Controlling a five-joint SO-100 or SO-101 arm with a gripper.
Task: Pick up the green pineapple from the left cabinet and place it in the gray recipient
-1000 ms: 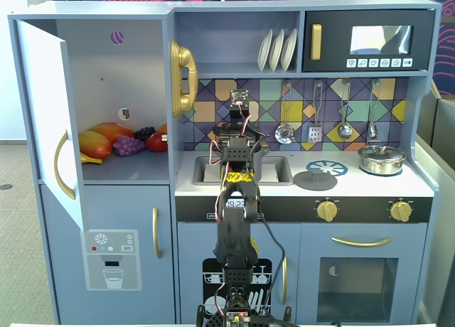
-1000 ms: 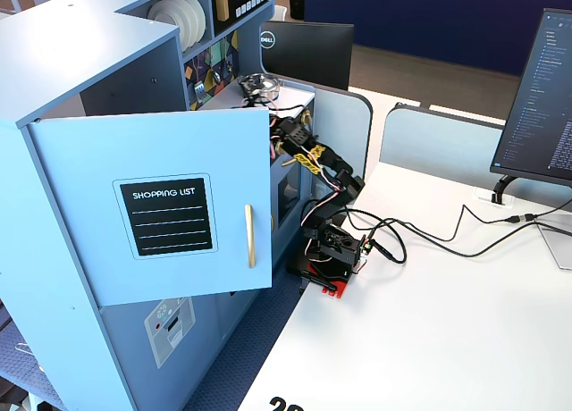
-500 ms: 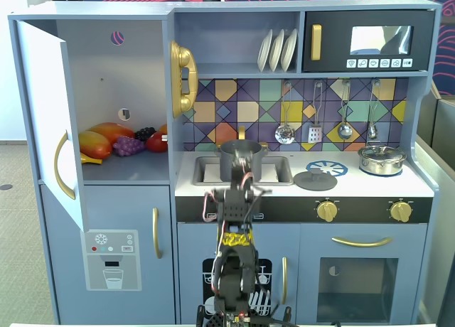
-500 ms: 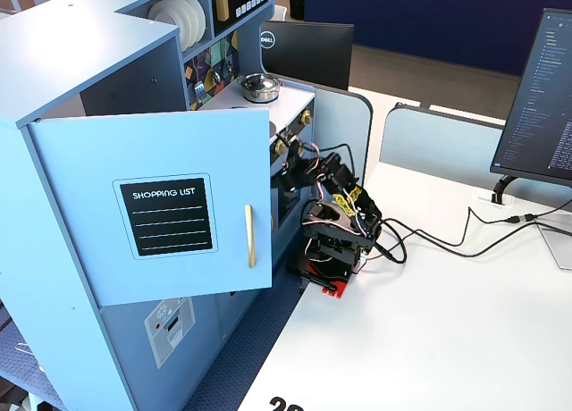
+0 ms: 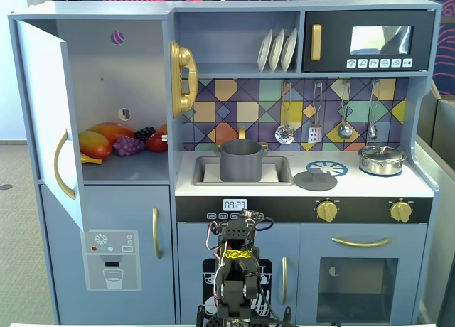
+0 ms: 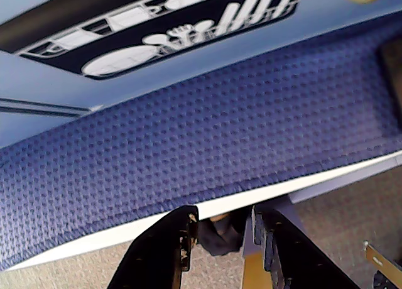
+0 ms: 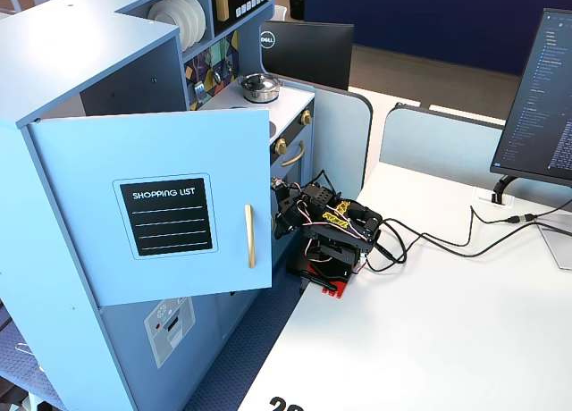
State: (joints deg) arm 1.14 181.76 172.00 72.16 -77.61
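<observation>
Arm [image 5: 238,270] folded low in front of the toy kitchen, nothing done yet. Gripper [image 6: 221,229] in the wrist view has jaws slightly apart and empty, over a blue mat [image 6: 207,132]. Cabinet [image 5: 99,106] door [image 5: 50,121] stands open; its shelf shows fruit [image 5: 117,138], but no green pineapple is clearly visible, perhaps hidden. Gray pot [image 5: 242,161] sits empty-looking in the sink [image 5: 281,172]. Reach, grasp and placing all remain.
</observation>
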